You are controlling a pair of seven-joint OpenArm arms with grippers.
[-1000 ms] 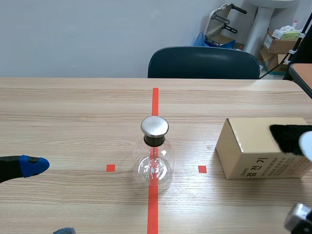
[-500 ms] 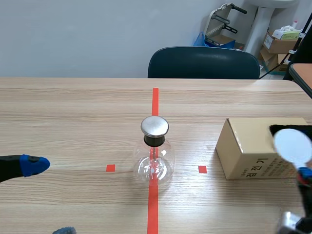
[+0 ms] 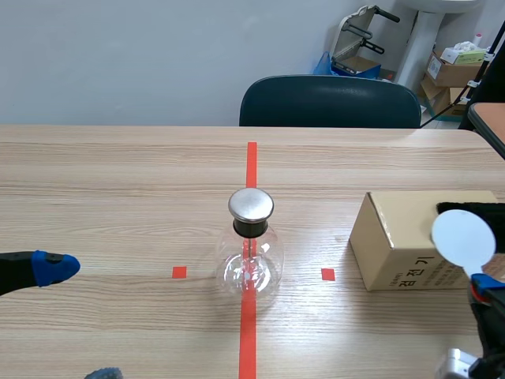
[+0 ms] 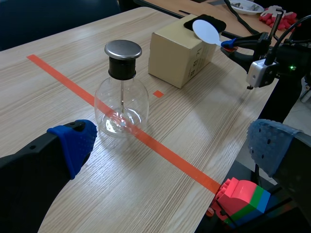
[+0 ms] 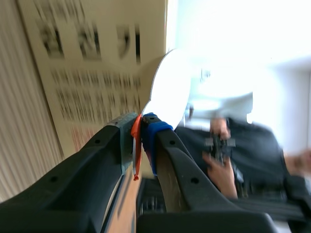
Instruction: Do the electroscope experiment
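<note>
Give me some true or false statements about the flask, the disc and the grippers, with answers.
The flask stands on the orange-red tape line. True.
Its metal cap is off. False: it sits on the flask's neck.
The right gripper has its jaws shut on the handle of the white disc. True.
The white disc touches the cap. False: it is by the box, well apart.
The left gripper holds the box. False: its jaws are open and empty.

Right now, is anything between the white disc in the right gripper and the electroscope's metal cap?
Nothing visible blocks it. The right gripper holds the white disc raised by the cardboard box; only bare table lies between box and electroscope.
</note>
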